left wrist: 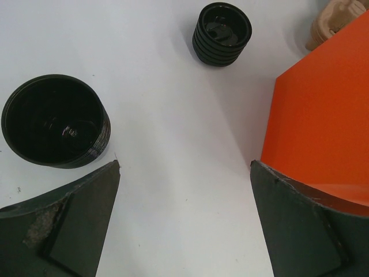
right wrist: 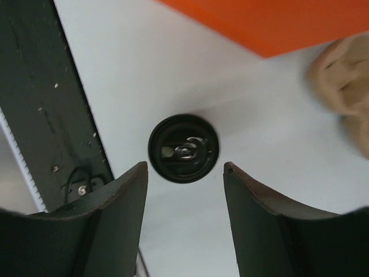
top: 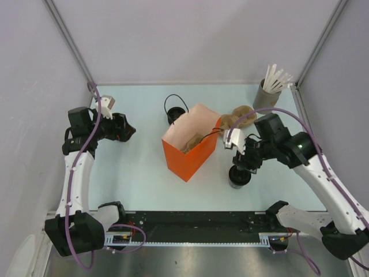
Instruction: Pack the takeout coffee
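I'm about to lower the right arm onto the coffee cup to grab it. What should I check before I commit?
1. Right gripper open, jaws apart: ok.
2. Takeout coffee centred between the jaws in the right wrist view: ok.
3. Lid on the coffee: ok, as far as it shows.
4. Orange bag upright, mouth open: ok.
5. Left gripper open, apart from the bag: ok.
6. Height of the jaws above the cup: cannot tell.
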Available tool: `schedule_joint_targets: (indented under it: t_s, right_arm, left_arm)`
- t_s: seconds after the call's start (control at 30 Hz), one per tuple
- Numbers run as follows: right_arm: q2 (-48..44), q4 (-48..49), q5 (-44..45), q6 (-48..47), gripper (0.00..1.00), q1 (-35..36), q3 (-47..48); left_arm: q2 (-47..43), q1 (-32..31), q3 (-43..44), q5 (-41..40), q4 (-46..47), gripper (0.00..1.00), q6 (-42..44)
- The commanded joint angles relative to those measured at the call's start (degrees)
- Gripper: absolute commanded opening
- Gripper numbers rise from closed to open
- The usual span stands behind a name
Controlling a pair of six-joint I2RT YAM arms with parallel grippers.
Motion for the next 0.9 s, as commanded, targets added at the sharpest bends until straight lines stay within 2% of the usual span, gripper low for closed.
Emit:
schedule_joint_targets:
  t_s: [0.0,0.27,0.57,0.87]
  right_arm:
    - [1.0,-1.9,-3.2,-2.1,0.58,-1.2,-5.3]
    - [2.4,-1.8,-2.6,-3.2,0.56,-1.1,-11.0]
    - [3.7,6.0,0.2,-2.2,0.54,-0.7,-19.4]
    - [5.1,9.7,1.6,-1.8,0.5,0.4,-22.1]
  left_arm:
    - [-0.8,0.7,-0.3,2.0,2.1,1.0,-0.5]
    - [-0.9,0.7,-0.3,2.2,2.1,1.0,-0.5]
    - [-0.9,0.7,-0.5,2.2,2.2,1.0,-0.6]
    - [-0.7,0.6,-0.6,2.2,2.2,1.0,-0.6]
